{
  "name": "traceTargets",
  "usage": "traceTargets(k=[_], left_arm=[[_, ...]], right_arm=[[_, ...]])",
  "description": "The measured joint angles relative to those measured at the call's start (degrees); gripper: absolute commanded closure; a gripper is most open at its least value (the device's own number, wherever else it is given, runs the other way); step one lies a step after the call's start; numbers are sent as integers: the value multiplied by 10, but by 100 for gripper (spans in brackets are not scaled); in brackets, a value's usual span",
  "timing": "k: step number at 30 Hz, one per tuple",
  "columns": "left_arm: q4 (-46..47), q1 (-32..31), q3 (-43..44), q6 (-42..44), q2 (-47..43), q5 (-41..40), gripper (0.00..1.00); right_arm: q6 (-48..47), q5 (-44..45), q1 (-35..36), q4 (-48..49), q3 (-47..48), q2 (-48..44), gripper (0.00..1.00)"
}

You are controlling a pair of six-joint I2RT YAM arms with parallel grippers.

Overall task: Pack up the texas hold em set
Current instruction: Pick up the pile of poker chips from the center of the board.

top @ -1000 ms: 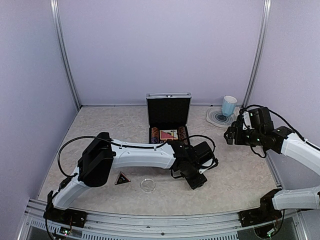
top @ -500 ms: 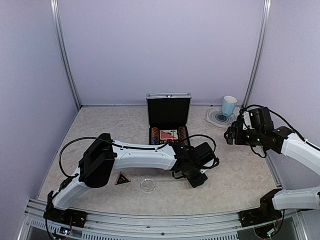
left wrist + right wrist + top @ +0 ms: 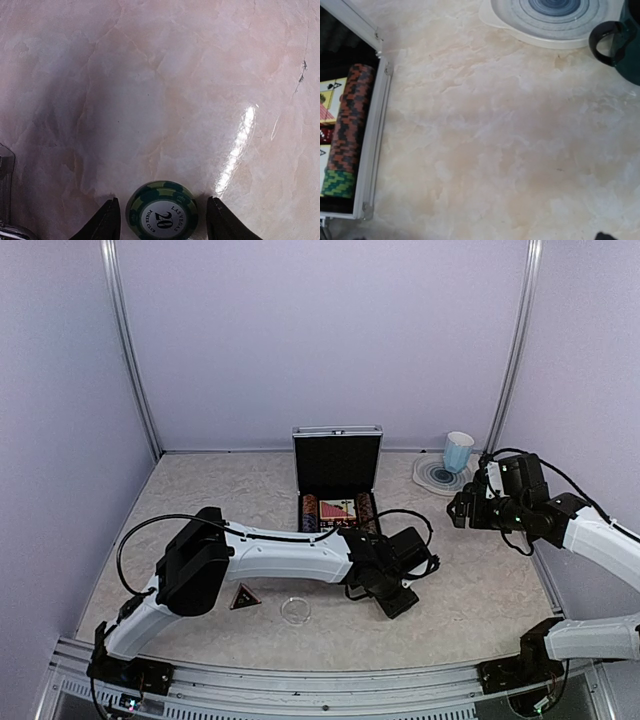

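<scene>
Your L end effector (image 3: 162,200) is released, straddling a chip (image 3: 162,214), no clamp yet. Case (image 3: 337,480) near it is open, part-filled. Triangle (image 3: 245,596) & clear disc (image 3: 295,610) left of it are still out. R end effector (image 3: 462,510): released, empty.

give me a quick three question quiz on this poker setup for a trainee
1. True or false: the case has its lid shut.
2. What does the left gripper straddle? A. green chip B. black triangle C. clear disc
3. Which number is printed on that chip?
Key: 1 false, the lid stands open. 2 A. 3 20.
</scene>
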Motion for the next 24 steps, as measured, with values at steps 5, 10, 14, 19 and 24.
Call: traceTargets(k=[5, 10, 14, 19, 24], left_arm=[[2, -6, -1, 3, 0, -12, 54], [3, -11, -1, 7, 0, -19, 65], [4, -12, -2, 8, 0, -25, 67], [11, -12, -9, 9, -4, -26, 68], [23, -12, -28, 10, -15, -28, 70]], right_arm=[[-2, -2, 0, 0, 0, 0, 1], [-2, -2, 0, 0, 0, -1, 1], [-2, -5, 0, 0, 0, -2, 1], [5, -23, 0, 0, -1, -4, 1], [24, -46, 0, -3, -21, -27, 1]])
